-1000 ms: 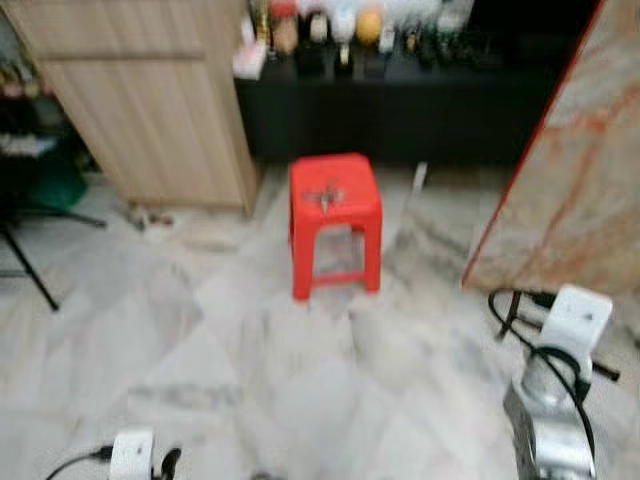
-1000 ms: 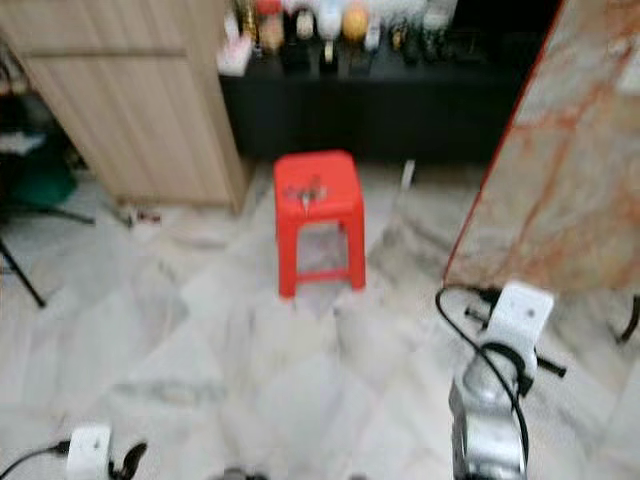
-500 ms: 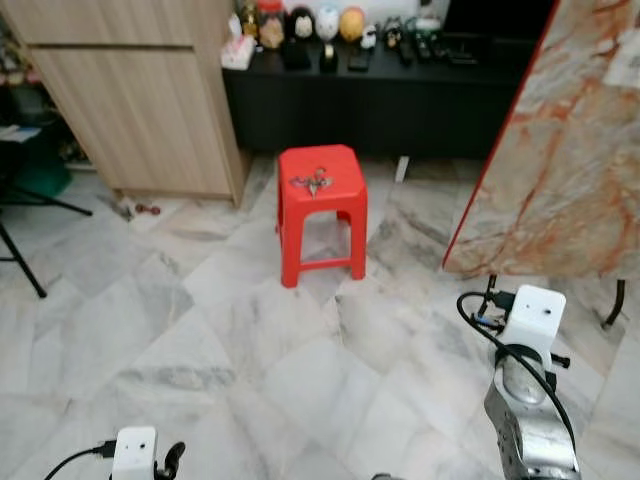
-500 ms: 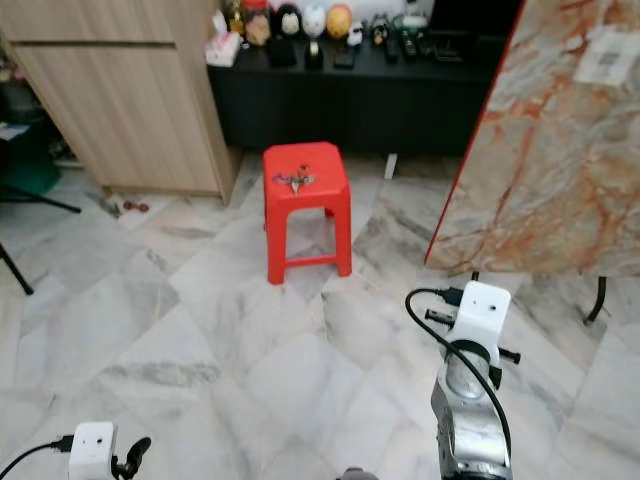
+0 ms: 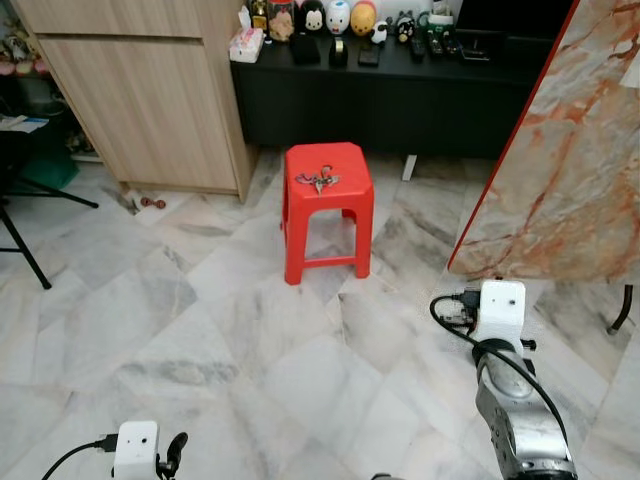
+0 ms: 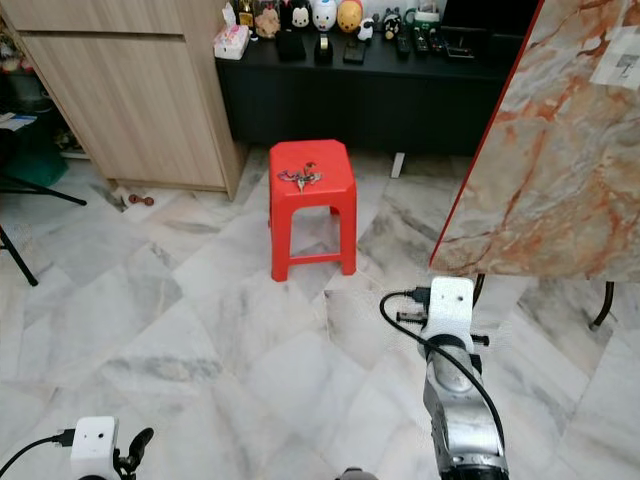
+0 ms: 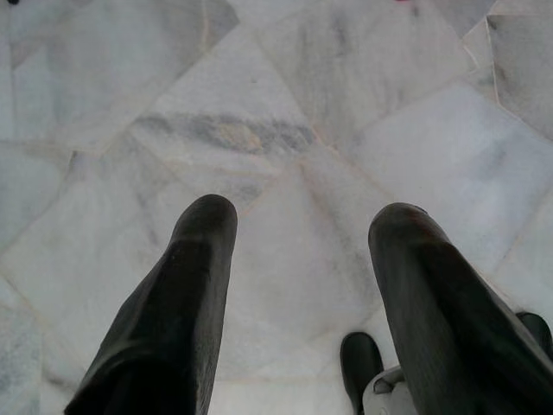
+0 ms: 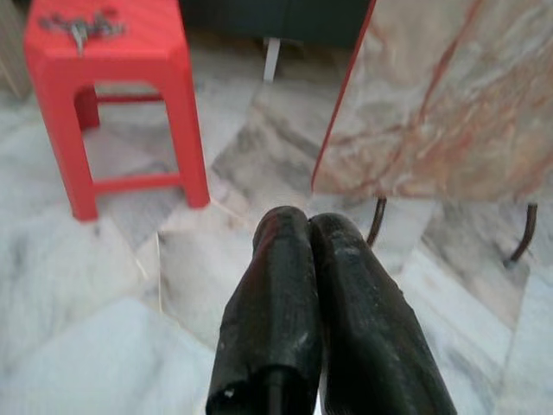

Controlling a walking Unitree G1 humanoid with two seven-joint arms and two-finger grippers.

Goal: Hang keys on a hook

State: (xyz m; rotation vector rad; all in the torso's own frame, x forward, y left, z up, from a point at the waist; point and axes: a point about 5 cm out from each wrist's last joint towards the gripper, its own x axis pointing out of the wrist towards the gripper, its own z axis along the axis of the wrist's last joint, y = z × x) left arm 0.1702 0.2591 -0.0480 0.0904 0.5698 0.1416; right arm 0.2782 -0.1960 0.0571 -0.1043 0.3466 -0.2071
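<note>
Keys [image 5: 318, 180] atop red stool [image 5: 327, 205]; no legible writing.

No text, brand or number can be read anywhere. A white label [image 6: 612, 68] sits on the marble slab [image 6: 560, 170]. Its print is too small to make out.

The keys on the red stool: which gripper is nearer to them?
Right. The right gripper is raised ahead, facing the red stool with the keys; the left gripper hangs low, farther back.
</note>
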